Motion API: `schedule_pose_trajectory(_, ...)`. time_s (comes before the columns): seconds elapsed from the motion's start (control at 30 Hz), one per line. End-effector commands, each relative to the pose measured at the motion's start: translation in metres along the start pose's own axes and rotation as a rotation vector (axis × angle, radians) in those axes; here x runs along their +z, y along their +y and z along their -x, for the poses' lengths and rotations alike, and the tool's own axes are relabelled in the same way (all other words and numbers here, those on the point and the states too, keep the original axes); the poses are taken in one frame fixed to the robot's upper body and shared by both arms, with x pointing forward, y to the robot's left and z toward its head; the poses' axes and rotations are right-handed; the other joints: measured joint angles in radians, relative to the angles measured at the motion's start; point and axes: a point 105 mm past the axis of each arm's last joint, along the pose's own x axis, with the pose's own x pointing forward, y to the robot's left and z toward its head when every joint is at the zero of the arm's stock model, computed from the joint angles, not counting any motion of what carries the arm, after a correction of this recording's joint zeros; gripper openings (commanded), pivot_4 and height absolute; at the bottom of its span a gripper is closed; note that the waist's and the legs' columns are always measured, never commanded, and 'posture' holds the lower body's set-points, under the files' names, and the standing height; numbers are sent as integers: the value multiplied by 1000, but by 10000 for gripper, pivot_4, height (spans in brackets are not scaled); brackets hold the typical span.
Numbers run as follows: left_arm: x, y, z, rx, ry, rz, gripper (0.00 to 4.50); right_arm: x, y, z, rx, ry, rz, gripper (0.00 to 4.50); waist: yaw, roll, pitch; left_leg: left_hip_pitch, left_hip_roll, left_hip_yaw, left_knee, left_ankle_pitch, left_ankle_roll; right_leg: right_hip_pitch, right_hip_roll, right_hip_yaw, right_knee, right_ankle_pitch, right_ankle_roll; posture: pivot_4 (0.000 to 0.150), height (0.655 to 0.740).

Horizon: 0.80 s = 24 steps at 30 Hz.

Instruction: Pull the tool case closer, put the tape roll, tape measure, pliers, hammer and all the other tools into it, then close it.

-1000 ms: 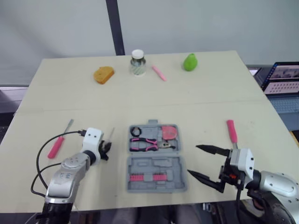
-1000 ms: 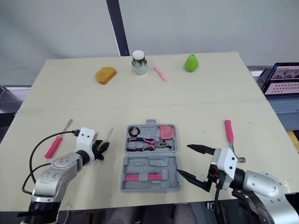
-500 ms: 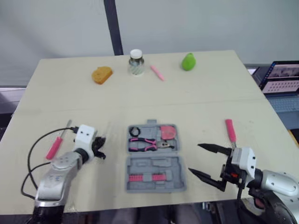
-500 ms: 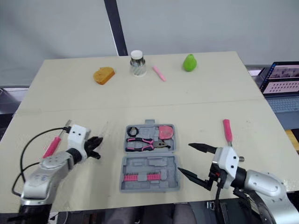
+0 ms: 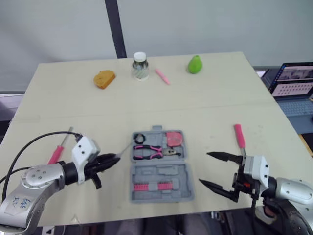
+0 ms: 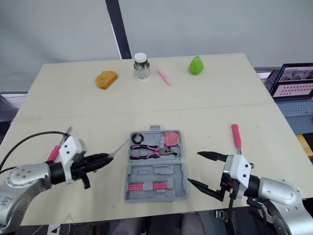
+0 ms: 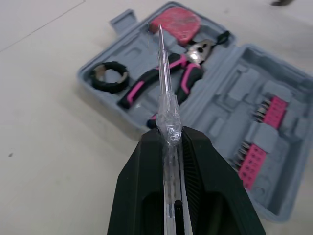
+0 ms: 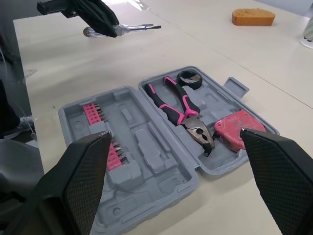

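The left end effector (image 5: 113, 159) has lifted off the surface (image 5: 205, 112) since a second ago and now points toward the tool case, pinching the clear handle of a thin screwdriver (image 7: 168, 112) between its pressed-together fingers; the blade tip hangs just beside the case's left rim, above the surface. The head camera has shifted a little too.

The tool case (image 5: 166, 172) lies open and flat near the front edge of the surface, between the two end effectors. Its back half holds a black tape roll (image 5: 141, 138) on the left, pink-handled pliers (image 5: 150, 151) across the middle and a pink tape measure (image 5: 175, 139) on the right. The front half holds a pink strip of bits (image 5: 149, 186), with its other moulded slots bare.

A laptop (image 5: 293, 81) is cut off at the right edge, and what is on its screen is too small to read.

The right end effector (image 5: 204, 169) hovers just right of the case, fingers spread wide and holding nothing. Behind it lies a pink handle (image 5: 238, 135), whose near end is hidden by that end effector. A pink screwdriver (image 5: 55, 154) lies behind the left arm, partly covered by a black cable.

Along the back sit a slice of brown bread, a jar (image 5: 140, 66), a pink pen (image 5: 163, 76) and a green pear (image 5: 195, 64)
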Motion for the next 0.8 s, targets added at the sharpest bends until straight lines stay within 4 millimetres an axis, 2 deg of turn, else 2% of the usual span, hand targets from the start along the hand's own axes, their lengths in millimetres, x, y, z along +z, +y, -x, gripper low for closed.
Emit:
schedule_pose_trajectory(0.03,12,-12,-5,-90,-19,-84,560,4,8,-2,52,-11,22,45000,0,0,0,0,0,0,0,0,0,0,0,0,0,0,0,1500,7391)
schedule_pose_trajectory(0.37,8,-33,-42,-292,90,-264,560,2,13,-4,72,8,21,45000,0,0,0,0,0,0,0,0,0,0,1,1,0,0,0,1500,7391)
schedule_pose_trajectory(0.53,14,-40,-56,-360,98,-309,560,1,14,-3,76,24,17,45000,1,0,0,0,0,0,0,0,0,0,2,1,1,0,0,1500,7391)
schedule_pose_trajectory(0.8,11,-34,-75,-394,202,-351,560,-4,17,-2,89,75,-3,45000,1,0,0,0,0,1,1,0,0,-1,3,-1,6,0,0,1500,7391)
